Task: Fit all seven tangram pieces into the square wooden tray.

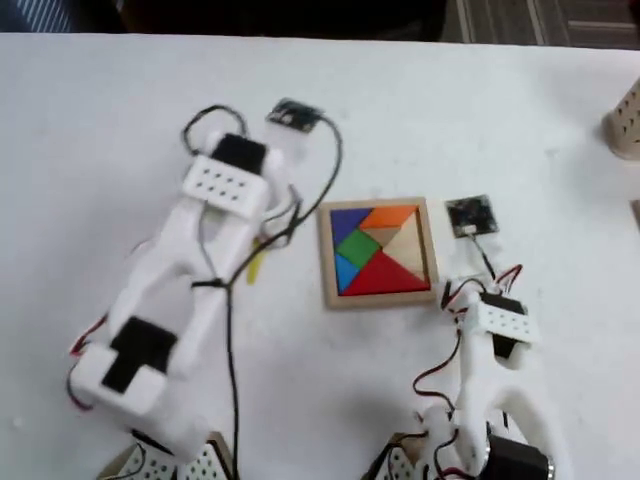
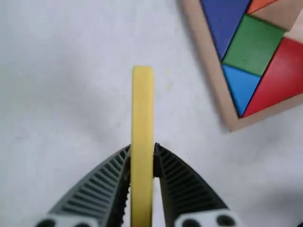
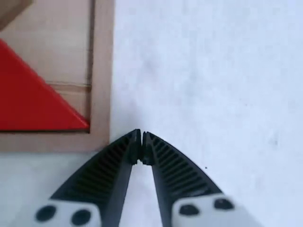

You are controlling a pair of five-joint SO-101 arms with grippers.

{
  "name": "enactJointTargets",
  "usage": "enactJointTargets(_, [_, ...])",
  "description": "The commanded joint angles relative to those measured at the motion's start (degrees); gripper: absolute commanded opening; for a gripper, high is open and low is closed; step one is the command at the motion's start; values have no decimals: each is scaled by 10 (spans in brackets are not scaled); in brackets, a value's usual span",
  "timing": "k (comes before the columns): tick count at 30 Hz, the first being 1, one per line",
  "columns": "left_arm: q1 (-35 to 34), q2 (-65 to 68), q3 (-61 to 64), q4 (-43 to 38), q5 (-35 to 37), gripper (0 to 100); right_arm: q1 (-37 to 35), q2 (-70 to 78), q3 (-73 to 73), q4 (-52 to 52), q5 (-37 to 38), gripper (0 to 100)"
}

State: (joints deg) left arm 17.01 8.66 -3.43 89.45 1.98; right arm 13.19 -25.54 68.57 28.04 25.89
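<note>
- Tangram tray sits mid-counter between our two arms, with coloured pieces laid flat inside.
- Yellow piece is outside the tray, near its rim but apart from it. We have it clamped edge-on between the left gripper fingers.
- Right gripper: fingers together with nothing between them, tips just beside the tray corner by the red triangle.

matt wooden tray, smooth painted pieces, ribbed black plastic end effector.
</note>
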Motion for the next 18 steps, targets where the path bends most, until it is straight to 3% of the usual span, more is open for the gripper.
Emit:
enactJointTargets(1, [44, 67, -142, 1, 77, 22, 26, -7, -15, -5, -5, 18])
enactJointTargets(5, [49, 140, -264, 4, 154, 22, 52, -5, -28, -4, -51, 18])
enactJointTargets(11, [71, 233, -382, 4, 313, 23, 80, -3, -32, -4, -61, 18])
enactJointTargets(18, [136, 283, -448, -2, 359, 23, 77, -2, -30, -4, -59, 18])
